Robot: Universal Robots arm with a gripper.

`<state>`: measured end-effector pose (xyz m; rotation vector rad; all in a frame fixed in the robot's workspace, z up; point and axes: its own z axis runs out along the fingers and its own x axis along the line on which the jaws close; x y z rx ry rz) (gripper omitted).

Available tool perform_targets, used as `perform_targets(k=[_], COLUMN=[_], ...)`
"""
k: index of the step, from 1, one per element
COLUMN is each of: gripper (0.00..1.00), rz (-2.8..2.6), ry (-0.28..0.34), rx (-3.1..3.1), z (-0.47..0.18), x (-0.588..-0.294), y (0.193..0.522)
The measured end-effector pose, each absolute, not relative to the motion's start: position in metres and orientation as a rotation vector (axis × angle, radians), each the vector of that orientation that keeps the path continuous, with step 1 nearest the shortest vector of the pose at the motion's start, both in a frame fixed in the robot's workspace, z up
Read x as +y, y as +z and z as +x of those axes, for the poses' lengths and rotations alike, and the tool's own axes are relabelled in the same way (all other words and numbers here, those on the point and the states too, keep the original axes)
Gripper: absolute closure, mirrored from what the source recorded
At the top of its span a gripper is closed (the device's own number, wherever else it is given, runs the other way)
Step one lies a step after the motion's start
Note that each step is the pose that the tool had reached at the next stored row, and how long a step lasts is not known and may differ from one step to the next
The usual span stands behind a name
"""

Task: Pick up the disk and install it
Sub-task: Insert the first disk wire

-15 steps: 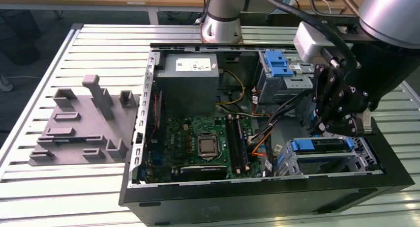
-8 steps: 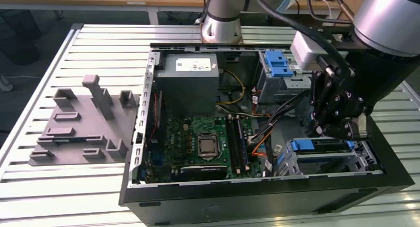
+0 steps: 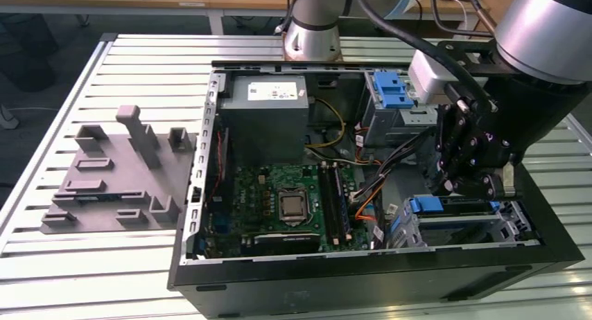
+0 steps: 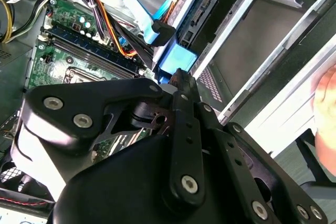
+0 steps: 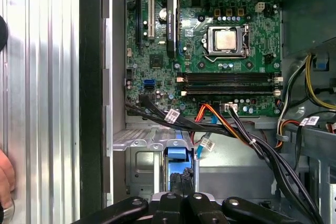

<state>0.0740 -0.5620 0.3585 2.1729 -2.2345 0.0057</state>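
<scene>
The disk (image 3: 428,203) sits in the metal drive cage (image 3: 518,226) at the case corner, on the exterior view's right. In the second wrist view, the gripper (image 4: 181,77) has its fingers drawn together, with the tips at the disk's blue plastic end (image 4: 176,59). You cannot tell whether they pinch it. Judge the disk to lie straight ahead of the tips, its long axis running away from them into the cage (on edge, silver, blue-railed). Note the cable bundle (image 5: 236,129) just beside the cage mouth, and the bare green motherboard (image 5: 210,40) beyond.
</scene>
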Motion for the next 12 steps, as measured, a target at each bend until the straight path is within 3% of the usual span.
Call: perform_targets(k=[12], gripper=[0.89], rz=[2.172], ry=[0.007], rx=[-2.234], z=[0.0768], x=[-0.562], y=[0.3585])
